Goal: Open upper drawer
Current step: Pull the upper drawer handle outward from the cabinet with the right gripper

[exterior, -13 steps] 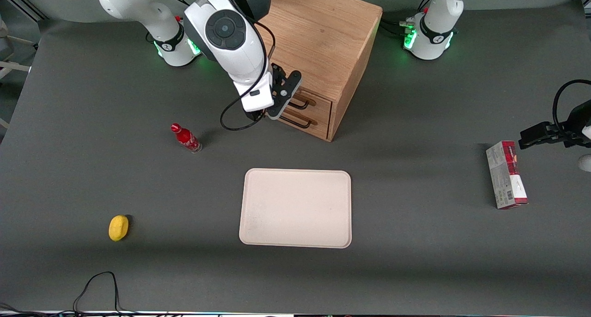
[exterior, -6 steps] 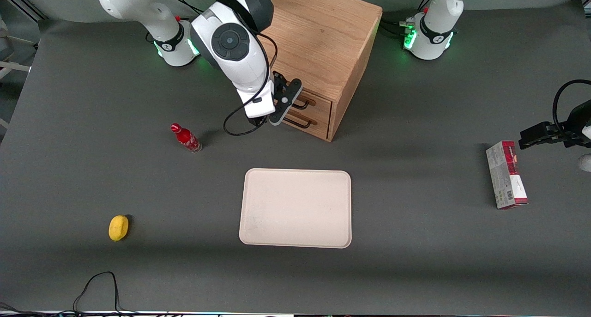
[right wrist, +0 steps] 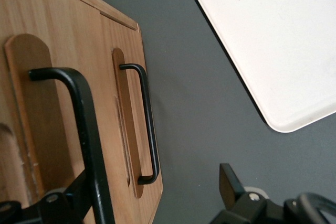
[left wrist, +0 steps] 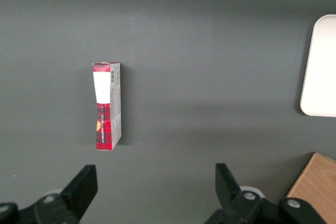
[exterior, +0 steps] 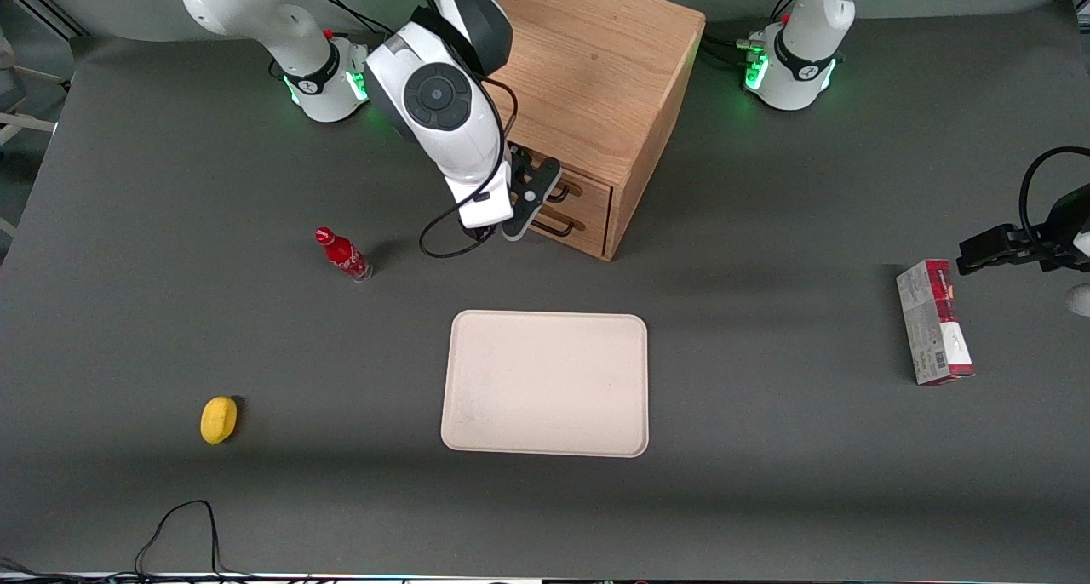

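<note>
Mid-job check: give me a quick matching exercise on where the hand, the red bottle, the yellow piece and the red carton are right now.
Things:
1. hand
2. red bottle
3. yellow piece
4. red carton

Places:
A. lying toward the parked arm's end of the table
B. at the upper drawer front, around its dark handle
C. standing between the cabinet and the yellow piece
D. nearest the front camera, toward the working arm's end

Pairs: 1-B, 2-C, 3-D, 4-A

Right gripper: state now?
Right gripper: open, holding nothing; its fingers straddle the upper drawer's handle, not yet closed on it.
</note>
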Available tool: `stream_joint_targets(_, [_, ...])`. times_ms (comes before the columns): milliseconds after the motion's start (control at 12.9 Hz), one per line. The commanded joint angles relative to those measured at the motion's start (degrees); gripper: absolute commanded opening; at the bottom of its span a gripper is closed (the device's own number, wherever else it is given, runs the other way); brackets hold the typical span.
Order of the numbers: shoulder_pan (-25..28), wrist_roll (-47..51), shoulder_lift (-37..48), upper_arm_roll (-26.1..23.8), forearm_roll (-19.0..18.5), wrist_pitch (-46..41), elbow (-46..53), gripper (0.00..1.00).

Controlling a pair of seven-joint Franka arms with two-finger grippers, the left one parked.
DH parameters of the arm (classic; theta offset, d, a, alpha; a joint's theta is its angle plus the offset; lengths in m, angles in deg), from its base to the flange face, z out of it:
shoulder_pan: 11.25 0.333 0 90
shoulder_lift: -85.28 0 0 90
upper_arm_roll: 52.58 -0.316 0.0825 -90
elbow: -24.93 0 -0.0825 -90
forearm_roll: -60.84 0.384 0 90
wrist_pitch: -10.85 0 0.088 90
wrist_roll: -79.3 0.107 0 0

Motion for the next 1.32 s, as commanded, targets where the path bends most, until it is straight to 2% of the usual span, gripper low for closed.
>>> stream_joint_targets(0, [0.29, -1.33, -0.66, 0.44, -0.13, 0.98, 0.17, 1.0])
stream_joint_targets(387, [-0.41, -1.33, -2.33, 1.67, -0.49, 0.98, 2.36, 1.0])
stream_joint_targets(1239, [-7.26, -1.42, -5.32, 1.76, -0.4, 0.89, 7.28, 1.0])
